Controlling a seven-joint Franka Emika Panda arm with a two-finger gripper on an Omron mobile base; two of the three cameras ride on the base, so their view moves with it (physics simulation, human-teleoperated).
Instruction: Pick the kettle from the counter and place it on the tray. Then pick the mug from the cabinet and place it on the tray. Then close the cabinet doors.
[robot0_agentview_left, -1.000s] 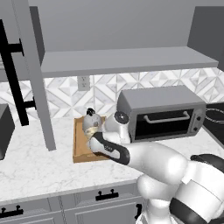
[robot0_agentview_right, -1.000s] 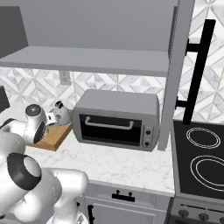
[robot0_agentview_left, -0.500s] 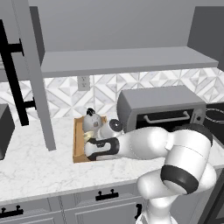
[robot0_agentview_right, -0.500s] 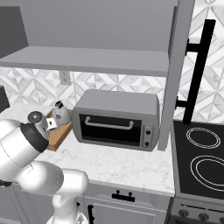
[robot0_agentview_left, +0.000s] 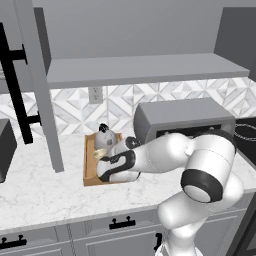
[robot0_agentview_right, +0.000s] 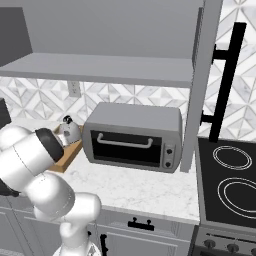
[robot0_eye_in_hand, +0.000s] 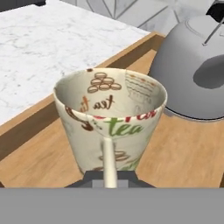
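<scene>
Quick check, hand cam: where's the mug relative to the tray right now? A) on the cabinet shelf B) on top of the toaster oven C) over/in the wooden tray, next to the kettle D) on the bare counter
C: the mug sits above the tray floor, with the kettle beside it.

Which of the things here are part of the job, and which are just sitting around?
Job: mug, kettle, tray, counter, cabinet doors, gripper.
Sitting around: toaster oven, stove, wall outlet.
</scene>
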